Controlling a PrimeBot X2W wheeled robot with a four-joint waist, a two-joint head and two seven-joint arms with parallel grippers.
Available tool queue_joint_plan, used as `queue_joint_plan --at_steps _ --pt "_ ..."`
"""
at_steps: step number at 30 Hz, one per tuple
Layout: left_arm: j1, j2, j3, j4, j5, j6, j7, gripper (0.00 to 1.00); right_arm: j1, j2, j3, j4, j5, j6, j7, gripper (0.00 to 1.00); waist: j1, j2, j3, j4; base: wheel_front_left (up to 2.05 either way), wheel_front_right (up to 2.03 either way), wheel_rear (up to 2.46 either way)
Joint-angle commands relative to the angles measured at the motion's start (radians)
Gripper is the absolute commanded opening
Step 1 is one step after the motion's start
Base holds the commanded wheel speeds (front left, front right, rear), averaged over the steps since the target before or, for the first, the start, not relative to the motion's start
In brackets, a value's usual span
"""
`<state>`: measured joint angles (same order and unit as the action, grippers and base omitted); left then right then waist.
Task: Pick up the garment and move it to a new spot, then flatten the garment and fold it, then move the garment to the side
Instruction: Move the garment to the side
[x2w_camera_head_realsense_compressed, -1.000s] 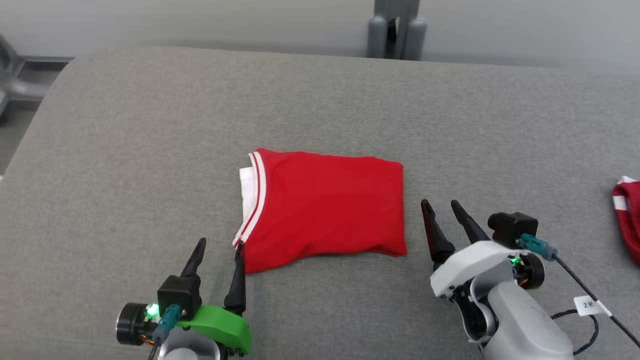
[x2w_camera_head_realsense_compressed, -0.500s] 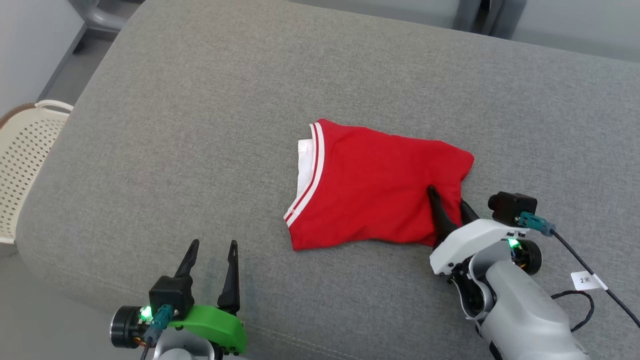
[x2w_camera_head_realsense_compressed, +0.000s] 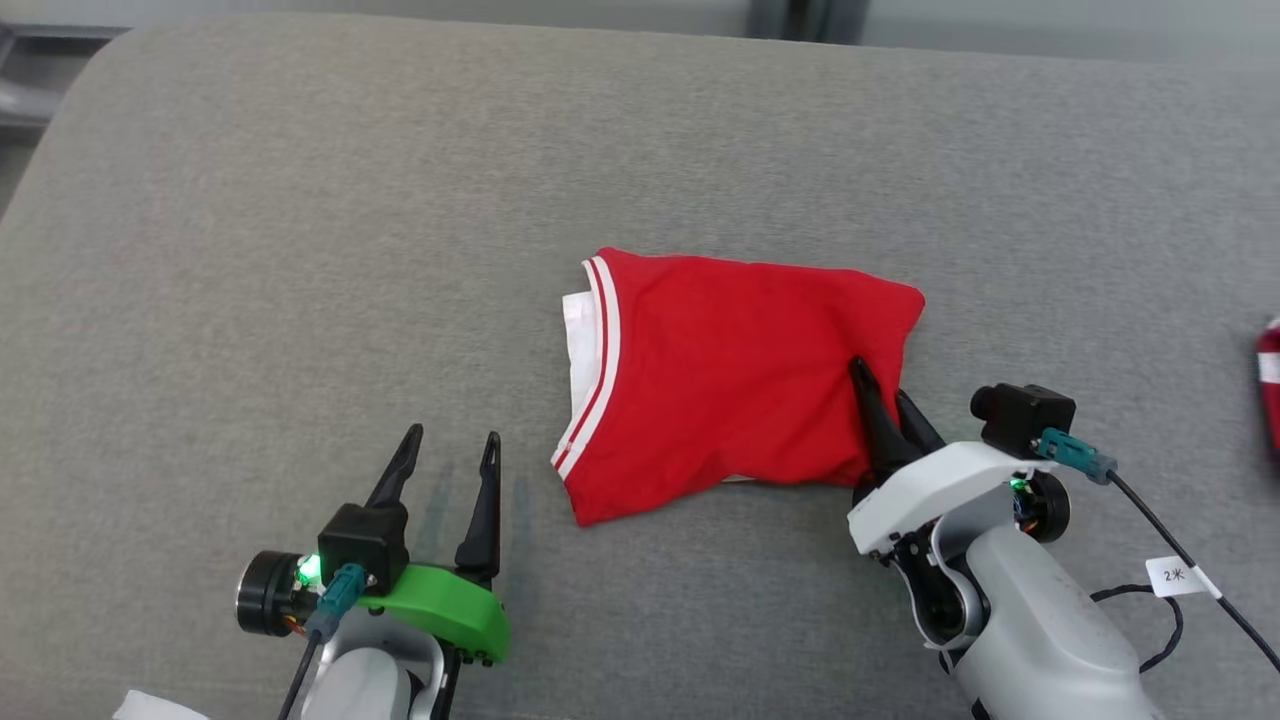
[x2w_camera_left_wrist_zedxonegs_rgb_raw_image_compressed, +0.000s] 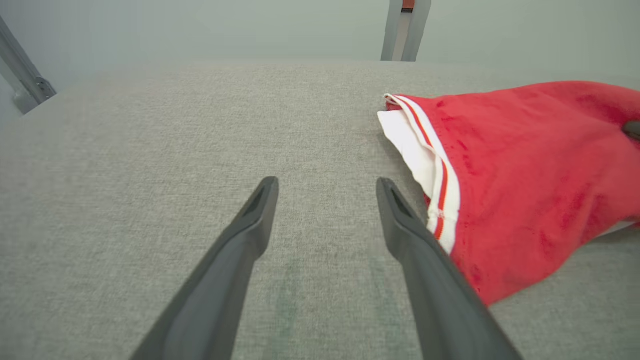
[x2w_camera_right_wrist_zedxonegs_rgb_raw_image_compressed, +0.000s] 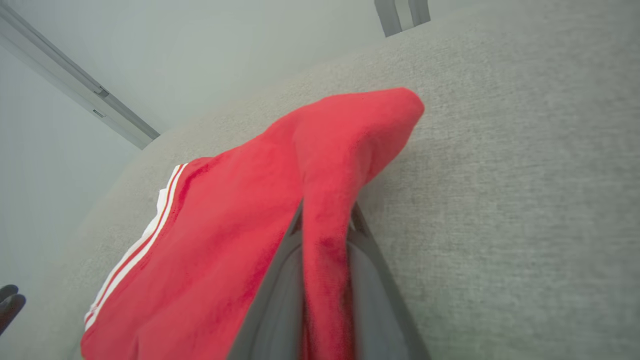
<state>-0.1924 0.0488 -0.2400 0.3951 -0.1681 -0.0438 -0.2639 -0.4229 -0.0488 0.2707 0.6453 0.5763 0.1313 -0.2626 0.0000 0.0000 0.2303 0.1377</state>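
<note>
R jaws pinch soft red garment (x2w_camera_head_realsense_compressed: 740, 370) ridge.

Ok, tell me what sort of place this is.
Probably an indoor lab or test room: a broad grey upholstered surface holds a folded red garment, with bare pale walls and grey metal posts behind.

Matt cloth garment (x2w_camera_head_realsense_compressed: 730, 380) lies on rough-woven cushion (x2w_camera_head_realsense_compressed: 300, 250).

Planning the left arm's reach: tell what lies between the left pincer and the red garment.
Bare grey cushion separates left pincer from red garment, per head view.
</note>
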Motion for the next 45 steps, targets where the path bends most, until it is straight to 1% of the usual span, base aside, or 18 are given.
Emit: queue_joint_plan --at_steps 1,6,10,13,17,19,21,24,26,31,36,38,40,41,43,45 --pt "-0.015 0.004 -0.006 0.000 0.001 -0.002 0.000 1.00 0.021 -0.004 -0.004 -0.012 -0.009 -0.001 -0.003 0.00 0.0000 0.0000 -0.047 -0.236 0.00 0.00 0.00" --pt "-0.035 0.005 -0.016 0.009 -0.002 -0.007 0.001 1.00 0.052 -0.003 -0.008 -0.051 -0.008 -0.001 -0.003 0.00 0.0000 0.0000 -0.037 -0.405 0.00 0.00 0.00" --pt "-0.035 0.005 -0.025 0.017 -0.015 -0.018 0.001 1.00 0.077 -0.002 -0.020 -0.070 -0.006 -0.001 -0.003 0.00 0.0000 0.0000 -0.028 -0.507 0.00 0.00 0.00" --pt "-0.043 0.005 -0.038 0.031 -0.009 -0.026 0.001 1.00 0.090 -0.003 -0.027 -0.081 -0.014 -0.001 -0.003 0.00 0.0000 0.0000 -0.019 -0.561 0.00 0.00 0.00" --pt "-0.060 0.005 -0.061 0.037 -0.008 -0.033 0.000 1.00 0.099 -0.002 -0.026 -0.086 -0.033 -0.001 -0.003 0.00 0.0000 0.0000 -0.004 -0.599 0.00 0.00 0.00" --pt "-0.061 0.005 -0.071 0.046 -0.003 -0.037 0.000 1.00 0.083 -0.002 -0.019 -0.079 -0.069 -0.001 -0.003 0.00 0.0000 0.0000 0.001 -0.606 0.00 0.00 0.00" --pt "-0.059 0.006 -0.071 0.048 -0.009 -0.034 0.000 1.00 0.060 -0.004 -0.035 -0.072 -0.106 -0.001 -0.003 0.00 0.0000 0.0000 0.006 -0.607 0.00 0.00 0.00" --pt "-0.050 0.005 -0.074 0.058 -0.012 -0.035 0.000 1.00 0.015 -0.041 -0.071 -0.060 -0.160 -0.001 -0.003 0.00 0.0000 0.0000 0.014 -0.593 0.00 0.00 0.00" --pt "-0.051 0.006 -0.075 0.064 -0.003 -0.038 0.000 1.00 -0.023 -0.078 -0.092 -0.047 -0.193 -0.001 -0.003 0.00 0.0000 0.0000 0.019 -0.578 0.00 0.00 0.00" --pt "-0.058 0.005 -0.061 0.068 0.015 -0.040 0.000 1.00 -0.144 -0.206 -0.150 0.009 -0.278 -0.001 0.016 0.00 0.0000 0.0000 0.042 -0.525 0.00 0.00 0.00" --pt "-0.073 0.005 -0.046 0.067 0.031 -0.045 0.001 1.00 -0.245 -0.302 -0.204 0.087 -0.377 -0.001 0.045 0.00 0.0000 0.0000 0.073 -0.469 0.00 0.00 0.00" --pt "-0.081 0.005 -0.044 0.064 0.035 -0.048 0.001 1.00 -0.279 -0.332 -0.241 0.129 -0.427 -0.002 0.057 0.00 0.0000 0.0000 0.086 -0.447 0.00 0.00 0.00" --pt "-0.085 0.005 -0.042 0.062 0.037 -0.051 0.001 1.00 -0.307 -0.354 -0.311 0.172 -0.485 -0.001 0.058 0.00 0.0000 0.0000 0.098 -0.427 0.00 0.00 0.00" --pt "-0.086 0.005 -0.041 0.061 0.037 -0.052 0.000 1.00 -0.320 -0.368 -0.350 0.192 -0.536 -0.002 0.052 1.00 0.0000 0.0000 0.103 -0.417 0.00 0.00 0.00" --pt "-0.091 0.005 -0.037 0.059 0.038 -0.049 0.000 1.00 -0.330 -0.368 -0.445 0.223 -0.607 -0.001 0.050 1.00 0.0000 0.0000 0.110 -0.400 0.00 0.00 0.00" --pt "-0.093 0.005 -0.031 0.054 0.034 -0.044 0.000 1.00 -0.337 -0.339 -0.553 0.230 -0.667 -0.001 0.038 1.00 0.0000 0.0000 0.113 -0.386 0.00 0.00 0.00"
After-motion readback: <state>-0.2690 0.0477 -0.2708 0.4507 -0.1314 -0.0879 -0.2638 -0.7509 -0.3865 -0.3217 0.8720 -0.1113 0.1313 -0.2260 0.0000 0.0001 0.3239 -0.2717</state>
